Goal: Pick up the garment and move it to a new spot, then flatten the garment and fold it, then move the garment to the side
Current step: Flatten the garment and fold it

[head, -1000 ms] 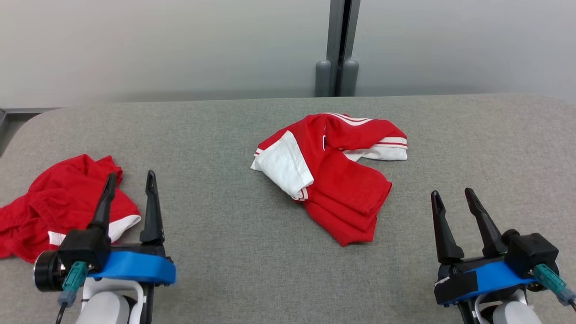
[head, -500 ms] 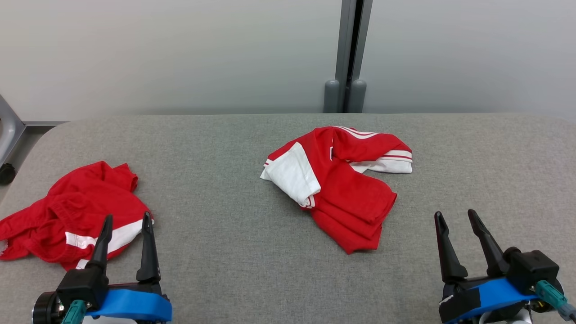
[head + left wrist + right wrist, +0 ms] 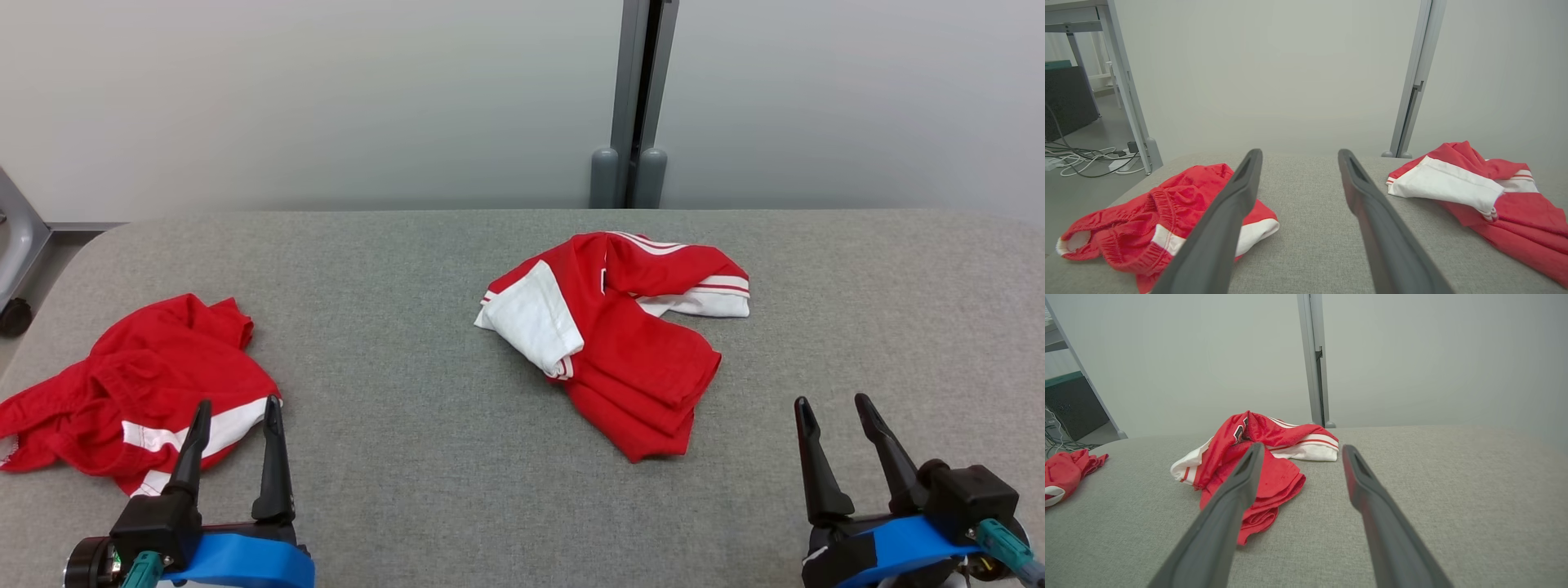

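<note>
A pale, plain wall (image 3: 326,98) runs across the back, split by a grey metal post (image 3: 641,98) that stands upright behind the far edge of the counter (image 3: 424,490). The counter is covered in grey woven cloth and has rounded far corners.

Near the middle of the counter, a little to the right, lies a red and white shirt (image 3: 629,343). It is crumpled and half folded over on itself. One white sleeve with red stripes at its cuff points toward the left, and another white striped part lies at the far right of the heap. Some dark print shows in a fold near the top, too small to read. The shirt is well apart from both pincers.

At the left side of the counter, close to the edge, is a bunched pair of red shorts (image 3: 139,392) with a gathered waistband and a white band along one hem.

The left pincer (image 3: 237,403) hovers at the near left with its fingers spread apart and nothing between them. Its tips sit just at the near edge of the shorts, but held up in the air, not touching the cloth. The right pincer (image 3: 833,400) hovers at the near right over bare counter, fingers likewise spread and empty.

Beyond the left end of the counter, the left wrist view shows a grey frame leg (image 3: 1128,94) and loose cables (image 3: 1081,157) on the floor.
</note>
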